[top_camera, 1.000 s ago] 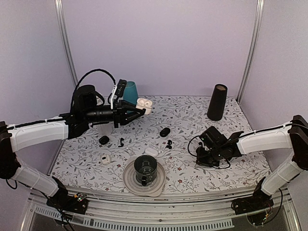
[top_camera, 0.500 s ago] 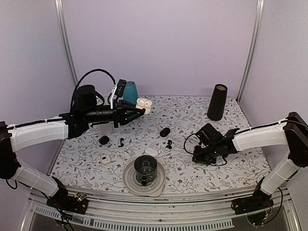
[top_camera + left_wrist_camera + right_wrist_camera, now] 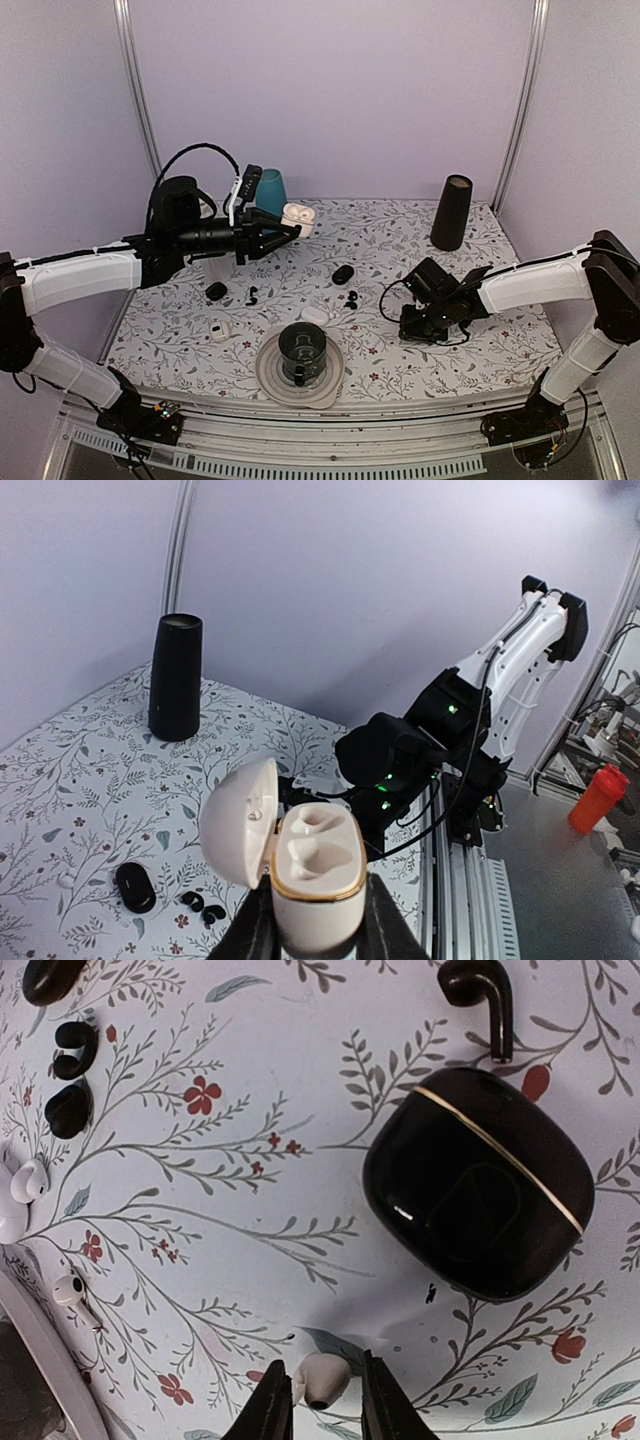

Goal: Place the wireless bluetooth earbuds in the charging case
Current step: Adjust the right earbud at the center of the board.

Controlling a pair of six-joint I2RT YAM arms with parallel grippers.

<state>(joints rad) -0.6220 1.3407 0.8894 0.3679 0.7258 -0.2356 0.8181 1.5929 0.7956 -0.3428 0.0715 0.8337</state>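
Note:
My left gripper [image 3: 318, 942] is shut on a cream charging case [image 3: 315, 865], held in the air over the table's back left [image 3: 297, 218]. Its lid [image 3: 237, 820] is hinged open and both wells are empty. Low over the table, my right gripper [image 3: 322, 1400] has its jaws narrowly apart around a cream earbud [image 3: 325, 1378], with a sliver of gap on the right. In the top view that gripper [image 3: 405, 328] hides the earbud. Two glossy black earbuds [image 3: 72, 1078] lie ahead to the left, and a stemmed black one [image 3: 480, 995] beyond a closed black case [image 3: 480, 1180].
A tall black cylinder [image 3: 451, 212] stands back right and a teal cup [image 3: 270, 190] back left. A dark cup [image 3: 302, 352] sits on a grey plate [image 3: 268, 372] at the front. White earbuds [image 3: 25, 1185], a second black case [image 3: 216, 291] and a small white item [image 3: 219, 330] lie scattered.
My right arm has slid left toward the table's middle, bringing its jaws around the cream earbud. The left arm and its case have not moved.

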